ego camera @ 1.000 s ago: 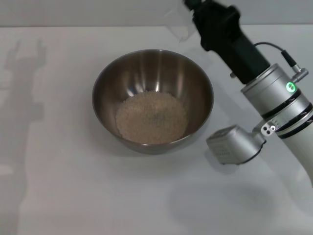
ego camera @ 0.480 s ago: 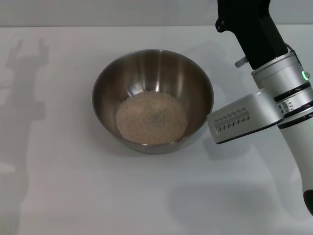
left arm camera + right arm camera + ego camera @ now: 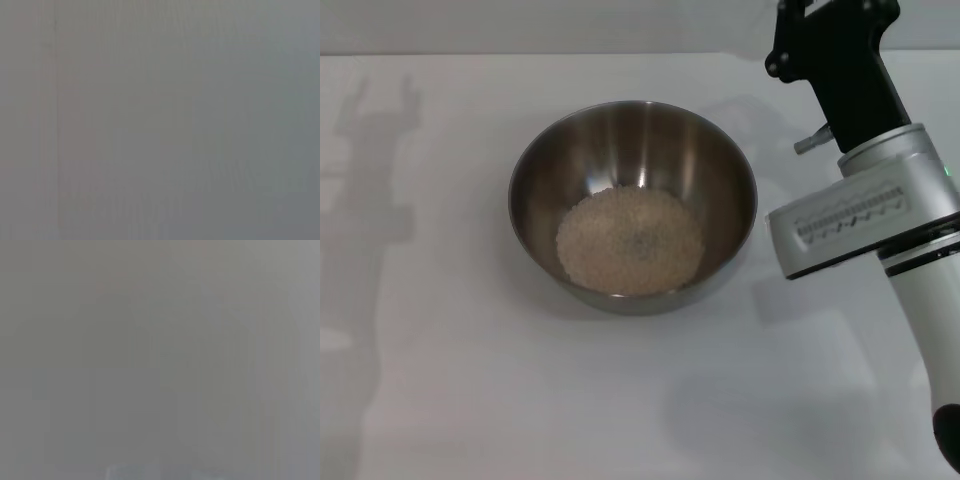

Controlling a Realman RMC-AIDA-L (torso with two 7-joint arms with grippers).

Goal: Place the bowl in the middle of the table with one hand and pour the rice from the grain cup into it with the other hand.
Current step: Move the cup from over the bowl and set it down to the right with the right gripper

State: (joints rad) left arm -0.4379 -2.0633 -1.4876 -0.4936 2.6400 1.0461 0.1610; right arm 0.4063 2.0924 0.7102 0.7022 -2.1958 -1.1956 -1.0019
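The steel bowl [image 3: 545,170] stands near the middle of the white table [image 3: 470,400]. A pale mound of rice [image 3: 630,240] covers its bottom. My right arm [image 3: 880,215] rises at the right of the bowl, clear of its rim. The right gripper's black body [image 3: 835,50] reaches the head view's top edge and is cut off there. The grain cup shows faintly at the top edge, left of the right gripper. My left gripper does not show in any view. Both wrist views show only a flat grey field.
A grey shadow of an arm [image 3: 370,160] falls on the table at the far left. White tabletop surrounds the bowl on all sides, and the table's far edge [image 3: 520,53] runs along the top.
My right arm has swung away from the bowl's far rim to the right and turned at the wrist. The clear cup seen at its tip a second ago is still faintly in view at the top edge.
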